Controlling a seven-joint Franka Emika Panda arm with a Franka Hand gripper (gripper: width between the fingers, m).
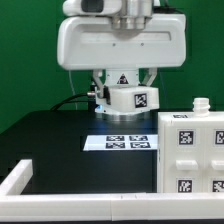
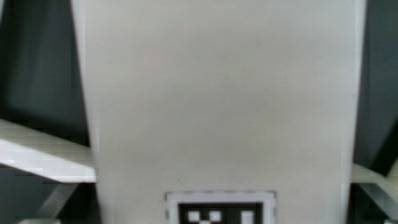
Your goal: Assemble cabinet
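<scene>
The large white cabinet body (image 1: pixel 190 150) with several square tags stands at the exterior view's right, with a small white knob (image 1: pixel 200 103) on top. A smaller white tagged panel (image 1: pixel 135 98) hangs above the table in front of the robot base, under my arm. In the wrist view this panel (image 2: pixel 214 100) fills most of the picture, with one tag (image 2: pixel 222 212) near its end. My gripper (image 1: pixel 128 88) is shut on the panel. Its fingers show at the panel's two sides.
The marker board (image 1: pixel 120 141) lies flat on the black table below the held panel. The white robot base (image 1: pixel 120 78) with a triangle sticker stands behind it. A white rail (image 1: pixel 25 178) runs along the table's front left. White edges (image 2: pixel 39 155) show beside the panel.
</scene>
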